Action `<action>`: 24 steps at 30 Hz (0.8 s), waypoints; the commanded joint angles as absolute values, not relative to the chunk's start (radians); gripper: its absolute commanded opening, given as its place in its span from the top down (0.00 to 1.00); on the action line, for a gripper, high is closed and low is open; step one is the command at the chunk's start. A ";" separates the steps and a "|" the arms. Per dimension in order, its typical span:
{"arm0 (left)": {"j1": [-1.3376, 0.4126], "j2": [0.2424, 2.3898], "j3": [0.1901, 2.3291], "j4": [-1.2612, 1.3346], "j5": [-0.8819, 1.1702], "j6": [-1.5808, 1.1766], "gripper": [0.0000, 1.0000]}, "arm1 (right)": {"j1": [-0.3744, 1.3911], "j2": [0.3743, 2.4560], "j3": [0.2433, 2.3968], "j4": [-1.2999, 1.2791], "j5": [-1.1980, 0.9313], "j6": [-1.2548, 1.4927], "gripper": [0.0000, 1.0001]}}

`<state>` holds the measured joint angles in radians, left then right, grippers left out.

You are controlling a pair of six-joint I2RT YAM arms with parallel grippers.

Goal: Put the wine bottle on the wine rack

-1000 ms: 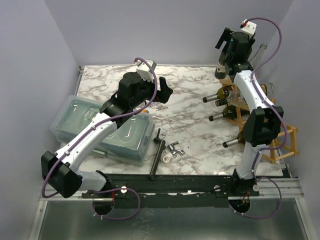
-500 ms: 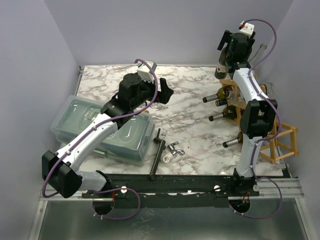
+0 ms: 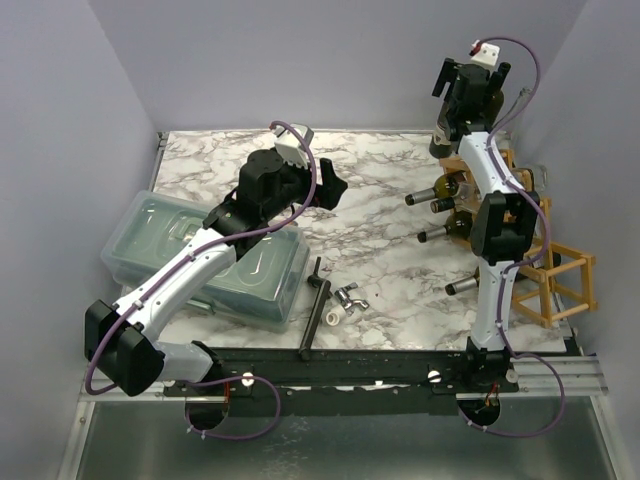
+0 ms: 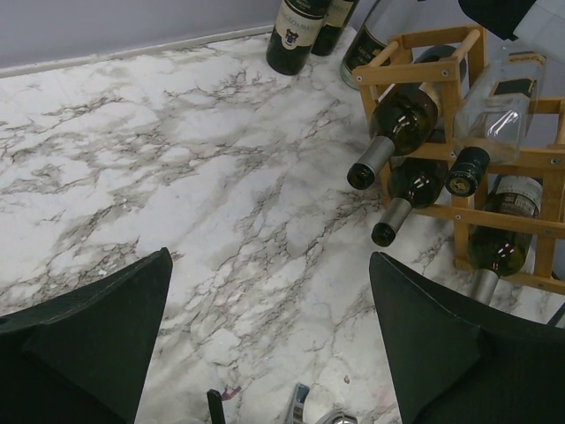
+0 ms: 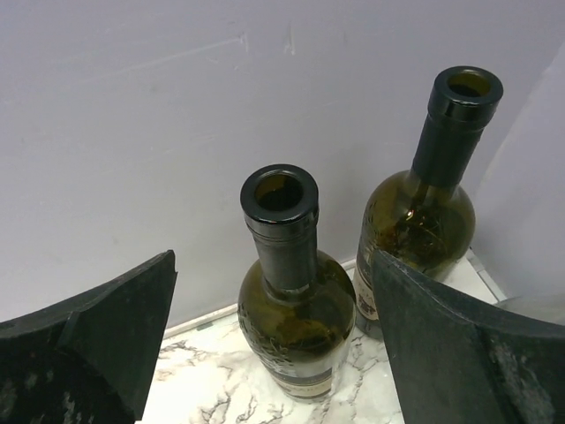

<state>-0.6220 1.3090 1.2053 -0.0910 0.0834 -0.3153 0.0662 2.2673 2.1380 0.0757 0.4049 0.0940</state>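
Marble-look tabletop (image 3: 390,165), wine rack (image 4: 413,72) at right, meets seemingly lilac walls (image 3: 300,60).

Right claw (image 5: 272,261) spread wide, looking down on an upright green bottle (image 5: 296,327), open-mouthed, between its fingers; second bottle (image 5: 417,221) just right of it, both on the marble surface (image 5: 203,384) by the wall (image 5: 132,132).

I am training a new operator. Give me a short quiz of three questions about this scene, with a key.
1. True or false: the right jaws are shut on a bottle neck.
2. How many green upright bottles show in the right wrist view? A one, B two, C four.
3. The racked bottles lie in the wine rack: toward which side do their necks point?
Key: 1 false, they stand open above the bottles. 2 B. 3 The robot's left.
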 commanded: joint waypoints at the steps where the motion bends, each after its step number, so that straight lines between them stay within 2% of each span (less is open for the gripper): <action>1: -0.614 1.291 1.190 -0.055 0.113 -0.332 0.05 | 0.057 2.307 2.177 0.117 0.429 0.069 0.08; 17: -0.607 1.286 1.182 -0.043 0.112 -0.337 0.05 | 0.033 2.429 2.268 0.148 0.409 0.088 0.18; 21: -0.607 1.289 1.181 -0.043 0.113 -0.337 0.05 | 0.033 2.448 2.283 0.174 0.394 0.065 0.23; 24: -0.607 1.292 1.183 -0.043 0.115 -0.338 0.05 | 0.034 2.454 2.287 0.182 0.393 0.059 0.34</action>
